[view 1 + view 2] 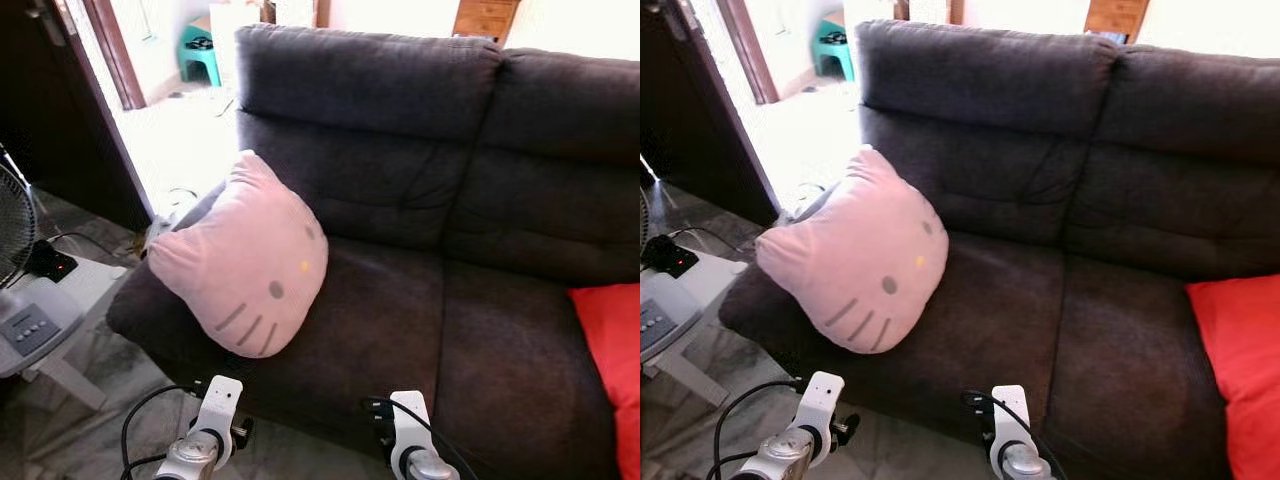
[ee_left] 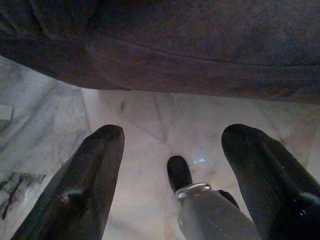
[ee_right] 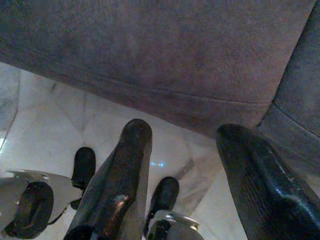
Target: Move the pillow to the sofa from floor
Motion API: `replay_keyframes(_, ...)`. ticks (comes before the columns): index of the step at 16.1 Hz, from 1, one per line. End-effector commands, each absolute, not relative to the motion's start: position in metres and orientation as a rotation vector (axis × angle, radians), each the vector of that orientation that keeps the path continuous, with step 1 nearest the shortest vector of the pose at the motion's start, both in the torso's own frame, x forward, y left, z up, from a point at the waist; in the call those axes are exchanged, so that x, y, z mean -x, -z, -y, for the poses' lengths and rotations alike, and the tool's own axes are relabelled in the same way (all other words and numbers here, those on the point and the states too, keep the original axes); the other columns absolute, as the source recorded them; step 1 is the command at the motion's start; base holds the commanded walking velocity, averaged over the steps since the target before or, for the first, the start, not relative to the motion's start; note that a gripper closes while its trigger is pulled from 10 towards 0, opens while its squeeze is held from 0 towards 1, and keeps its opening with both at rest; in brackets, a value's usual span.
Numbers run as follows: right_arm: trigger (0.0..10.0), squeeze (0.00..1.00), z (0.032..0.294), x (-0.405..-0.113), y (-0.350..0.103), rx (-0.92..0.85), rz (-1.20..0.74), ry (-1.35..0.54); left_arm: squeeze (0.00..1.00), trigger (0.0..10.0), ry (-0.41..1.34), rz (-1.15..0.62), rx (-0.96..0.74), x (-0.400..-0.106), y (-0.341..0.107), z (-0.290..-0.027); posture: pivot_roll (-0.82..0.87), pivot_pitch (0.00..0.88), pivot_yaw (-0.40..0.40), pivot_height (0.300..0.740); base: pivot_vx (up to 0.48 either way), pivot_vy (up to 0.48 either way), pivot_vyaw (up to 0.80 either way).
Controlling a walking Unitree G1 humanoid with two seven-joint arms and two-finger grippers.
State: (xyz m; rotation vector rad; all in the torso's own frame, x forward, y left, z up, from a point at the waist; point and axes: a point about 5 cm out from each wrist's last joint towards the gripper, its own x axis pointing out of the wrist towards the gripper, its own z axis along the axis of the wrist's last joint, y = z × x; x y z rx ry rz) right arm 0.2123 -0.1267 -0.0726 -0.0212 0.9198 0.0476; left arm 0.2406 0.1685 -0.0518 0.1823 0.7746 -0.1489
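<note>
Pink cat-face plush pillow [image 1: 245, 262] is seen propped on the dark grey fabric sofa [image 1: 430, 230], against its left armrest. Left gripper [image 2: 170, 165] and right gripper [image 3: 192, 165] are spread wide, nothing held, hanging low over marble floor [image 2: 150, 120]. Task judged done; only backing off is called for.

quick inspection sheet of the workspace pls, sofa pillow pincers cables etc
surface: dark sofa, seat mostly bare
job's things: pink pillow on the sofa's left end, leaning on the armrest
clutter: red cushion at the sofa's right end
grippers: left pincer open, holding nothing, over the floor; right pincer open, holding nothing, by the sofa's front edge
cables: black cable at the left arm; power strip on the white table
surroundings: fan to the left, marble floor, bright doorway behind
</note>
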Motion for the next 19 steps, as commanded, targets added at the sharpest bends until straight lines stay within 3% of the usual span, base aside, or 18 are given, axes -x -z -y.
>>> replay_keyframes(1,10.0,0.00,0.127,-0.214,0.072,0.021,-0.921,-0.041,0.00,10.0,0.144,-0.812,-0.186,-0.236,0.056,-0.169,0.17,0.036,-0.018,0.740,0.000,0.000,0.00)
replay_keyframes(6,10.0,0.00,0.127,-0.214,0.072,0.015,-0.914,-0.046,0.00,10.0,0.091,-0.812,-0.172,-0.235,0.056,-0.170,0.18,0.053,-0.033,0.740,0.000,0.000,0.00)
replay_keyframes(9,10.0,0.00,0.128,-0.213,0.072,0.019,-0.928,-0.053,0.00,10.0,-0.030,-0.821,-0.163,-0.229,0.060,-0.181,0.17,0.064,-0.044,0.740,0.000,0.000,0.00)
replay_keyframes(11,10.0,0.00,0.129,-0.212,0.073,0.006,-0.945,-0.053,0.00,10.0,-0.153,-0.813,-0.119,-0.208,0.064,-0.221,0.17,0.071,-0.052,0.740,0.000,0.000,0.00)
replay_keyframes(14,10.0,0.00,0.127,-0.210,0.075,-0.062,-0.969,-0.083,0.00,10.0,-0.190,-0.755,-0.075,-0.212,0.060,-0.223,0.17,0.076,-0.063,0.740,0.000,0.000,0.00)
replay_keyframes(19,10.0,0.00,0.130,-0.210,0.075,-0.031,-0.977,-0.099,0.00,10.0,-0.012,-0.655,-0.191,-0.233,0.048,-0.197,0.17,0.072,-0.076,0.740,0.000,0.000,0.00)
